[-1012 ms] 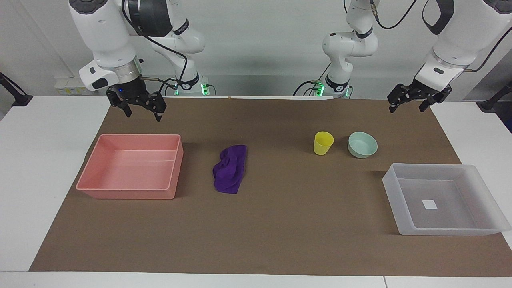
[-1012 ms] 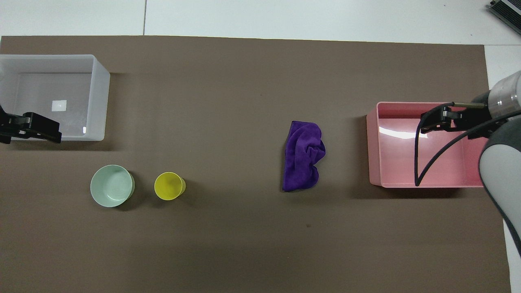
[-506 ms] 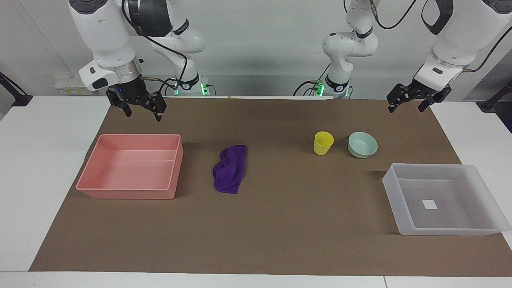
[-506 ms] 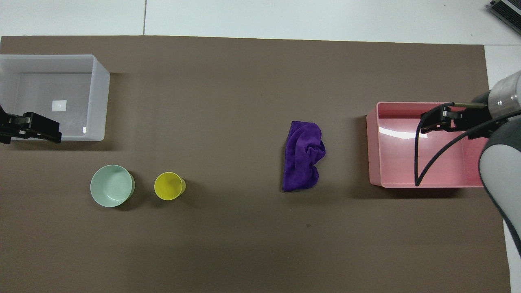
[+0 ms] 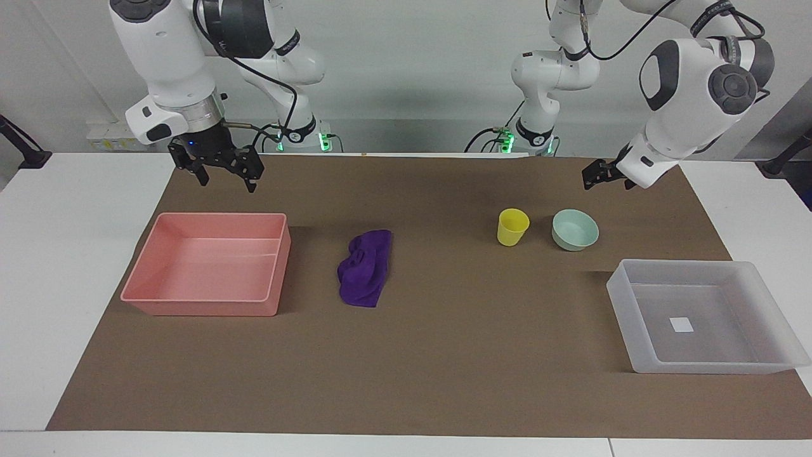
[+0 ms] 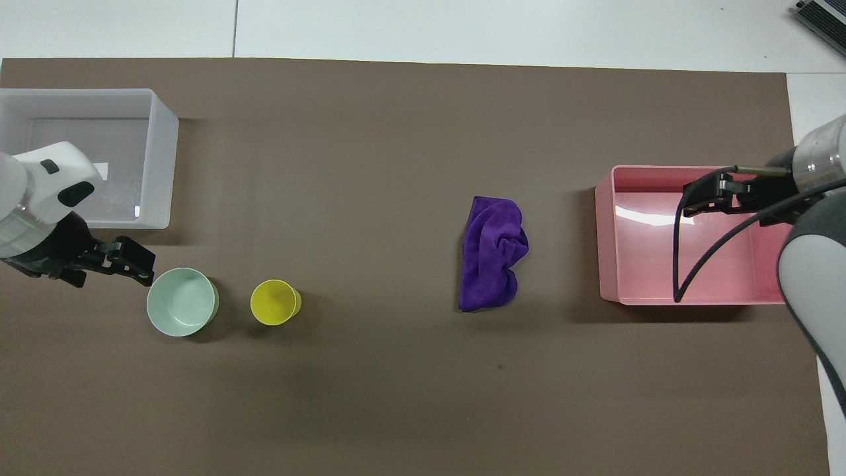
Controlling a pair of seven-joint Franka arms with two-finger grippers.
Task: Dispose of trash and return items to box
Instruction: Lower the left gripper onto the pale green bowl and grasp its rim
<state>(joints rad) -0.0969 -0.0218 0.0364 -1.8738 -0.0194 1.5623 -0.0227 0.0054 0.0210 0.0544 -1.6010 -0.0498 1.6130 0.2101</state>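
Note:
The purple rag [image 5: 365, 268] [image 6: 492, 254] lies crumpled mid-mat beside the pink tub. The yellow cup [image 5: 512, 226] [image 6: 274, 302] stands upright next to the mint-green bowl [image 5: 575, 230] [image 6: 182, 302]. The frosted-white box [image 5: 698, 367] [image 6: 162, 165] sits toward the left arm's end, holding only its white sticker. My left gripper [image 5: 606, 181] [image 6: 106, 268] is open and empty in the air over the mat beside the bowl, not touching it. My right gripper [image 5: 227, 178] [image 6: 710, 198] is open and empty, and it waits over the pink tub's rim.
The pink tub [image 5: 203, 308] [image 6: 605, 251] stands with nothing in it at the right arm's end of the brown mat [image 5: 444, 355]. In the overhead view the left arm's wrist covers part of the box.
My left arm has swung from over the mat's edge near the box toward the bowl and lowered, and its wrist has turned. The right arm and all objects have not moved.

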